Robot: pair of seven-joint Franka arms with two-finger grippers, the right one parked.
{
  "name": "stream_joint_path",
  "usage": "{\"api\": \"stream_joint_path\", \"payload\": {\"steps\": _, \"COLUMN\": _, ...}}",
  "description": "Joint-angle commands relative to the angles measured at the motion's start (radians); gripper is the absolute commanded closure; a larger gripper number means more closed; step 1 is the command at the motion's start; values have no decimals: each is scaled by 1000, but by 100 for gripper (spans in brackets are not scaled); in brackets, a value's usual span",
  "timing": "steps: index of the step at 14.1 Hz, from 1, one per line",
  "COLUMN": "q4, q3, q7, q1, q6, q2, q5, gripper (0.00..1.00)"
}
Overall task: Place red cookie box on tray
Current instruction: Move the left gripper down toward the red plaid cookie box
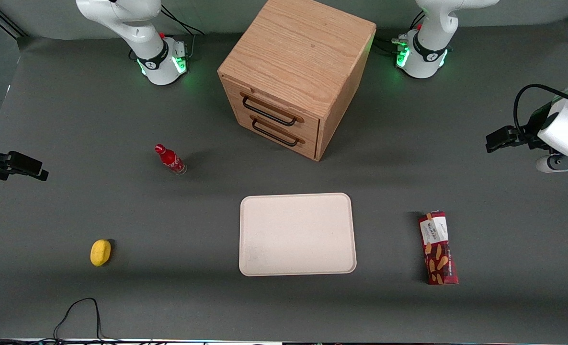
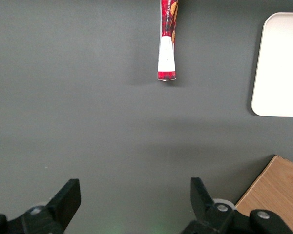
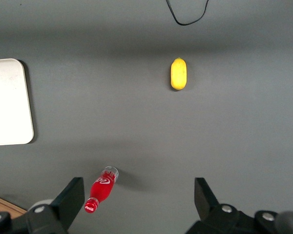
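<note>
The red cookie box (image 1: 438,247) (image 2: 167,44) lies flat on the dark table, toward the working arm's end, with its white label end pointing away from the front camera. The cream-white tray (image 1: 297,234) (image 2: 281,63) lies beside it, nearer the table's middle, with nothing on it. My left gripper (image 1: 494,141) (image 2: 135,195) hovers above the table near its working-arm end, farther from the front camera than the box and well apart from it. Its fingers are open and hold nothing.
A wooden two-drawer cabinet (image 1: 296,76) (image 2: 276,190) stands farther from the front camera than the tray. A small red bottle (image 1: 170,159) and a yellow object (image 1: 100,252) sit toward the parked arm's end. A black cable (image 1: 80,311) loops at the near edge.
</note>
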Motion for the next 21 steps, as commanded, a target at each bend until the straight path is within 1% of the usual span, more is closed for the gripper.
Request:
{"api": "stream_joint_path", "payload": {"steps": 1, "q4": 19, "q3": 0, "q7": 20, "q1": 1, "q6": -29, "q2": -4, "q5": -14, "gripper": 0}}
{"api": "stream_joint_path", "payload": {"steps": 6, "q4": 31, "q3": -4, "q7": 8, "q1": -18, "q6": -7, "q2": 19, "q5": -14, "gripper": 0}}
{"api": "stream_joint_path", "payload": {"steps": 8, "q4": 129, "q3": -11, "q7": 3, "q1": -39, "q6": -9, "q2": 97, "q5": -12, "gripper": 0}}
{"api": "stream_joint_path", "payload": {"steps": 11, "q4": 298, "q3": -11, "q7": 5, "q1": -41, "q6": -12, "q2": 229, "q5": -14, "gripper": 0}}
{"api": "stream_joint_path", "payload": {"steps": 14, "q4": 454, "q3": -15, "q7": -31, "q1": -71, "q6": -9, "q2": 381, "q5": -9, "gripper": 0}}
{"api": "stream_joint_path", "payload": {"steps": 17, "q4": 646, "q3": -14, "q7": -32, "q1": -71, "q6": -10, "q2": 545, "q5": -8, "gripper": 0}}
{"api": "stream_joint_path", "payload": {"steps": 18, "q4": 694, "q3": -11, "q7": -31, "q1": -68, "q6": -10, "q2": 582, "q5": -8, "gripper": 0}}
{"api": "stream_joint_path", "payload": {"steps": 21, "q4": 714, "q3": -8, "q7": 29, "q1": -59, "q6": 0, "q2": 599, "q5": -6, "gripper": 0}}
